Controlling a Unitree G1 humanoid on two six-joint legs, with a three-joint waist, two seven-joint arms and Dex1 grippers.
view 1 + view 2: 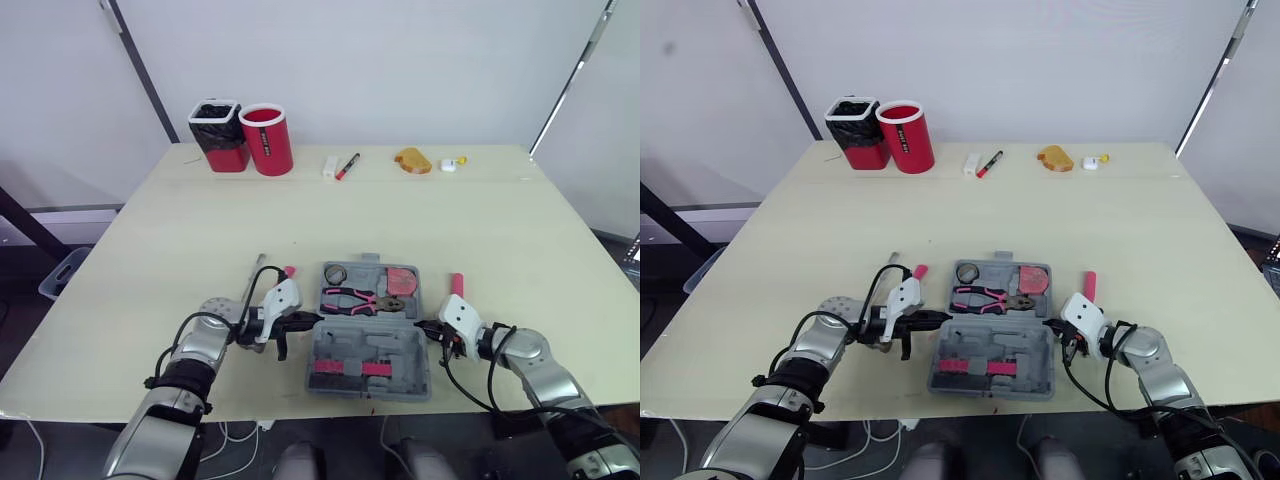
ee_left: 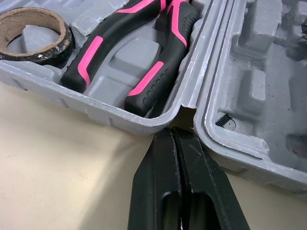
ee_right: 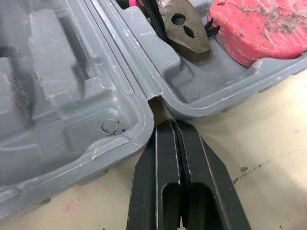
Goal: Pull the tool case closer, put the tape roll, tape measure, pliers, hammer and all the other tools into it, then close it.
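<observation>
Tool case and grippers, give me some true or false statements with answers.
1. The tool case lies open. True.
2. The pliers lie outside the case. False: they lie inside it.
3. The left gripper is shut, its tip at the gap between the case's two halves. True.
4. The right gripper holds the tape roll. False: it is shut on nothing; the roll lies in the case.
5. The red cup stands right beside the case. False: it stands at the far edge of the table.
</observation>
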